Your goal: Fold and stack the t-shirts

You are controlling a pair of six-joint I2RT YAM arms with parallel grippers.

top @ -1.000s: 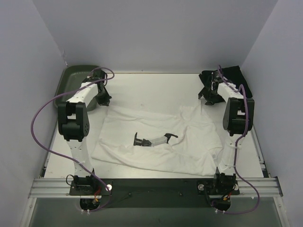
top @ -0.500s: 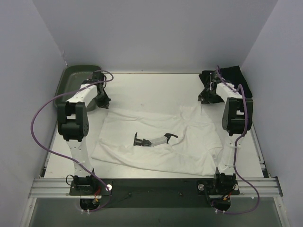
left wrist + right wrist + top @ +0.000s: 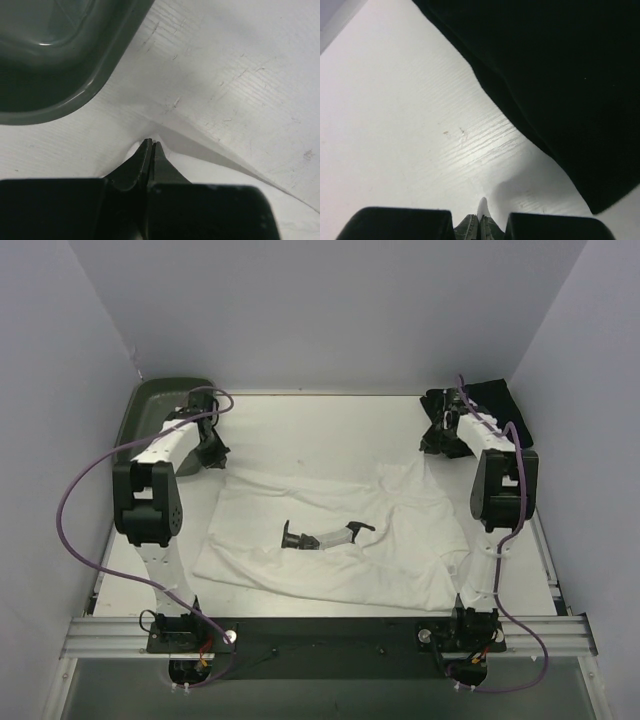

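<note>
Worktop, white: white t-shirt lay crosswise toward the arm bases, left fingers and right fingers each clamped on one far corner.

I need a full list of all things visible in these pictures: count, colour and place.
white t-shirt: one, white, spread mid-table
black t-shirt: one, black, folded, far right corner
tray: one, dark green, far left corner
small object: one, black and white, on the white t-shirt, kind unclear
table: one, white, under all
arms: two, white and black, near edge
cables: two, purple, along the arms
left pincer: one, black, shut on white t-shirt's far left corner
right pincer: one, black, shut on its far right corner
</note>
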